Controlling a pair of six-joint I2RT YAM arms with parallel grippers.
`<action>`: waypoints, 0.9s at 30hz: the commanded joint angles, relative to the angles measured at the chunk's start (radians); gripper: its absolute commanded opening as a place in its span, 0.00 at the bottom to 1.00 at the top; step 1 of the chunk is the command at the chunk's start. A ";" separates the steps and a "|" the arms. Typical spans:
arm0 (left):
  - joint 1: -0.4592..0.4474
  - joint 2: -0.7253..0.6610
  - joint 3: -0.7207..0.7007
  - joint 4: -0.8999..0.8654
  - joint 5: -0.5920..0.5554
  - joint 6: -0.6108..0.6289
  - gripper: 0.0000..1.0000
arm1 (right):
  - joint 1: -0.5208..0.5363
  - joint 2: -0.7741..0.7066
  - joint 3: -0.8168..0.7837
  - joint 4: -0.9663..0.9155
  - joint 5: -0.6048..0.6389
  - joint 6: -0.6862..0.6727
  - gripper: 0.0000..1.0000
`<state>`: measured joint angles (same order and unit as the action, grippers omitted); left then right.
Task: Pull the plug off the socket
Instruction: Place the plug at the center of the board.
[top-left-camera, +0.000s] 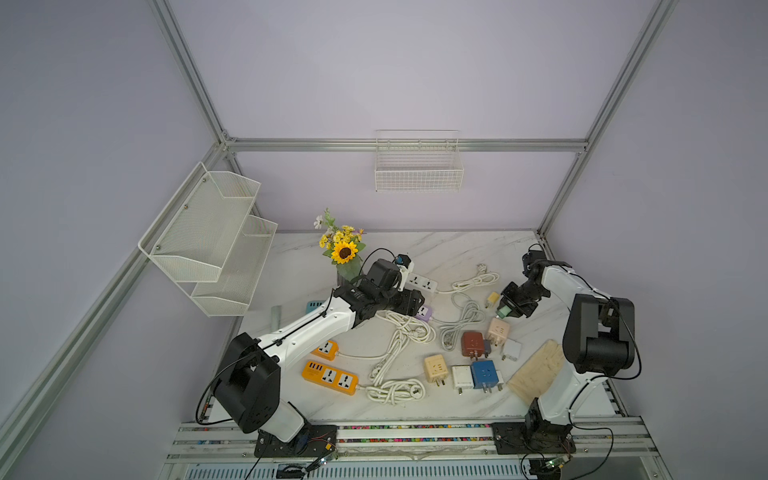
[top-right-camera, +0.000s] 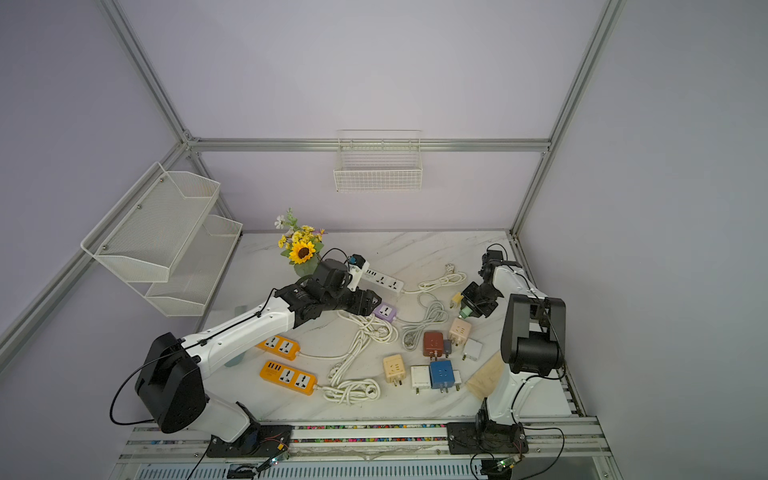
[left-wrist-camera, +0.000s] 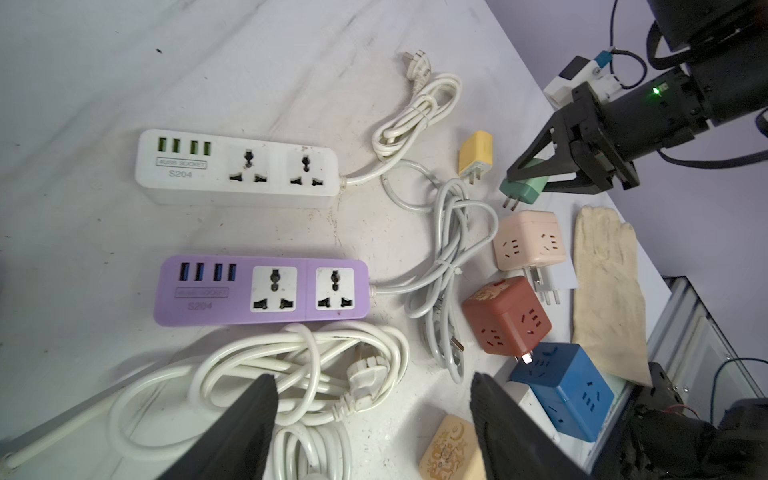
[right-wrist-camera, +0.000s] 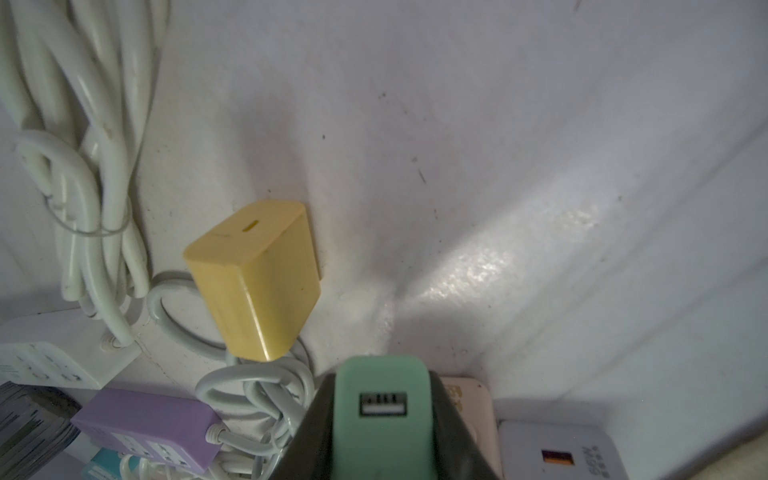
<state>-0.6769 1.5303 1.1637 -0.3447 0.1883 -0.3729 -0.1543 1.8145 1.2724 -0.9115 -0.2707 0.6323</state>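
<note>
In both top views the left arm reaches from the lower left of the frame up towards the centre. Its forearm is nearly level and the left gripper (top-left-camera: 419, 301) sits just left of the purple power strip (top-left-camera: 424, 312). The left wrist view shows its jaws spread, with nothing between them; a coiled white cable (left-wrist-camera: 299, 365) lies on the table below. Both sockets of the purple strip and of the white power strip (left-wrist-camera: 237, 168) are empty there.

The right arm rises from the lower right and folds at the elbow. Its wrist bends back towards the centre right, so the right gripper (top-left-camera: 506, 309) points down and to the left. Its jaws pinch the green plug (left-wrist-camera: 527, 189) by the sides. The prongs hang free of any socket, above the table and just above the pink cube socket (left-wrist-camera: 530, 241), with the yellow charger (right-wrist-camera: 253, 278) lying near.

The marble-patterned table (top-left-camera: 457, 249) fills the lower middle of the frame. It carries two orange power strips (top-left-camera: 330, 377) at lower centre, cube adapters in red-brown (left-wrist-camera: 505, 316) and blue (left-wrist-camera: 569, 390), a pale glove (top-left-camera: 536, 374) at the right and a pot of yellow flowers (top-left-camera: 343, 247) at the back left. Lilac walls in an aluminium frame enclose it. A wire basket (top-left-camera: 419, 174) hangs at upper centre and a white mesh shelf (top-left-camera: 212, 237) at the left.
</note>
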 joint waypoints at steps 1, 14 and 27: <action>-0.007 -0.033 -0.025 0.105 0.118 0.018 0.75 | -0.007 0.016 0.013 0.016 -0.020 0.035 0.28; -0.008 -0.011 -0.137 0.399 0.304 -0.139 0.73 | -0.014 0.058 0.024 0.020 -0.038 0.076 0.31; -0.007 0.010 -0.138 0.434 0.313 -0.166 0.73 | -0.049 0.126 0.055 0.024 -0.126 0.125 0.35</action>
<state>-0.6823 1.5352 1.0153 0.0441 0.4808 -0.5236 -0.1921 1.9182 1.3018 -0.9020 -0.3618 0.7288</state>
